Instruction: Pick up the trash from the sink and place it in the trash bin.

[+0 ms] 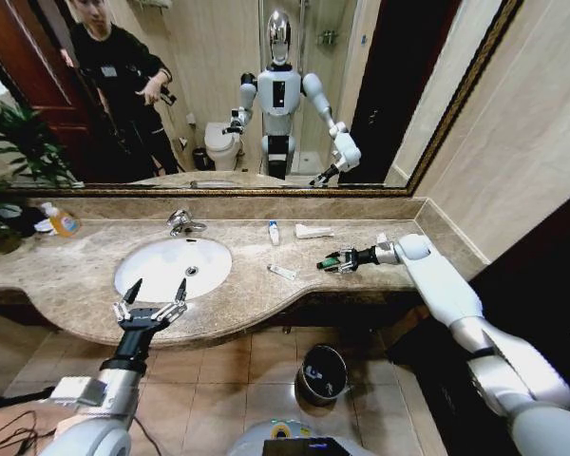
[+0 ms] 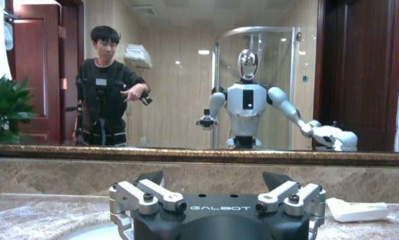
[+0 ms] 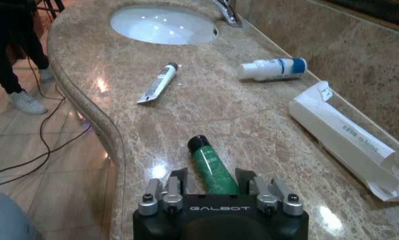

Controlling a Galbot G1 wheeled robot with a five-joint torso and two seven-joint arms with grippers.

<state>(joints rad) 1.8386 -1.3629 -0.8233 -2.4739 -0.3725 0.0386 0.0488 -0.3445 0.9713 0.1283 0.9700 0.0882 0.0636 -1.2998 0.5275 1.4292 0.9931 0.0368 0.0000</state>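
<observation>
My right gripper (image 1: 334,261) (image 3: 211,174) rests low over the marble counter right of the sink (image 1: 171,266), closing on a dark green mini tube (image 3: 208,162) that points out ahead of its fingers. Loose on the counter lie a small white tube (image 1: 282,272) (image 3: 158,82), a white-and-blue tube (image 1: 274,232) (image 3: 273,68) and a flat white wrapper (image 1: 313,231) (image 3: 343,132). At the front edge of the white basin (image 3: 163,25) my left gripper (image 1: 154,296) (image 2: 213,177) hovers open and holds nothing. The black trash bin (image 1: 321,372) stands on the tiled floor below the counter.
A chrome faucet (image 1: 182,221) rises behind the basin. A yellow-orange soap bottle (image 1: 62,221) and a potted plant (image 1: 9,142) occupy the counter's far left. A mirror covers the wall behind. Cables (image 1: 9,437) trail on the floor at the left.
</observation>
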